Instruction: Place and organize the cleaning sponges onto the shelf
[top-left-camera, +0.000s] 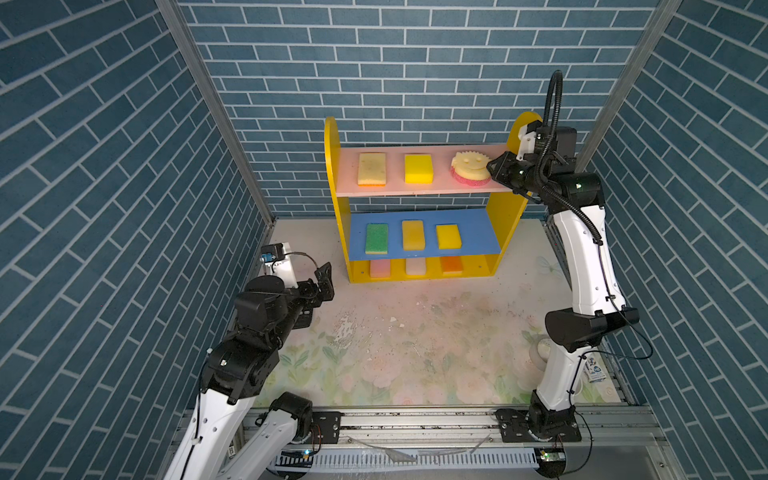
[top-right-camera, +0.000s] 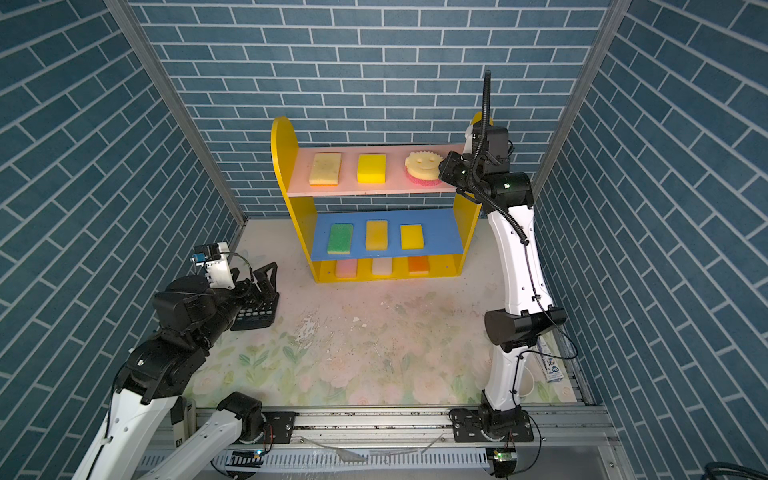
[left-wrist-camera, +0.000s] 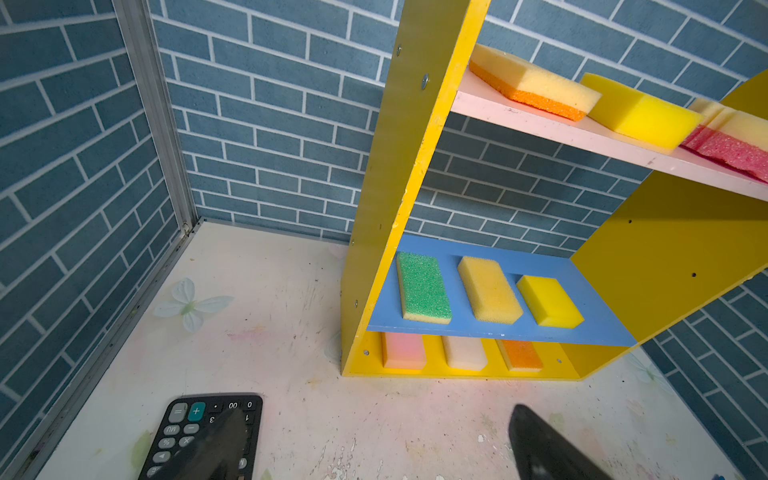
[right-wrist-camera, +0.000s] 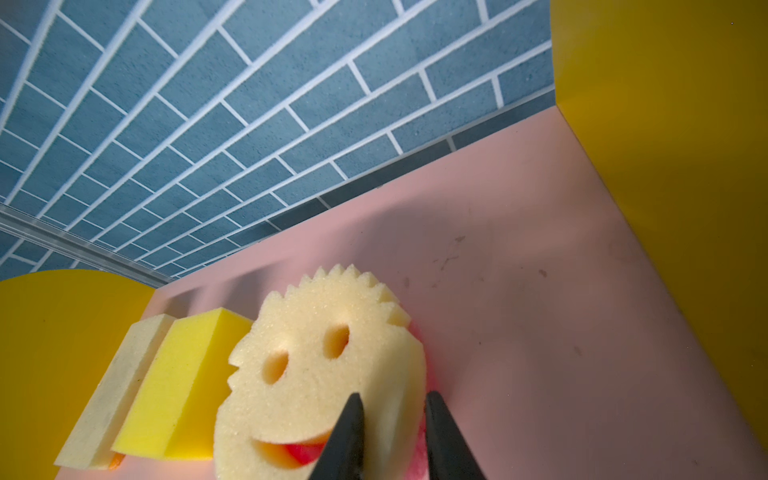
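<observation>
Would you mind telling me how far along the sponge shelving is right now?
Nearly finished. Done: all nine foam sponges sit on the yellow-sided wooden shelf, three each on its pink top board, blue middle board and yellow base. In hand: the right jaws straddle the edge of the round yellow smiley-face sponge resting on that top board. Left: only letting go and withdrawing, it seems.

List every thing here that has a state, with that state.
shelf, upright, three sponges on each level.
smiley sponge, face up, top level.
right gripper, fingers astride smiley sponge's edge, grip unclear.
left gripper, open, empty.
calculator, flat, keys up.
</observation>
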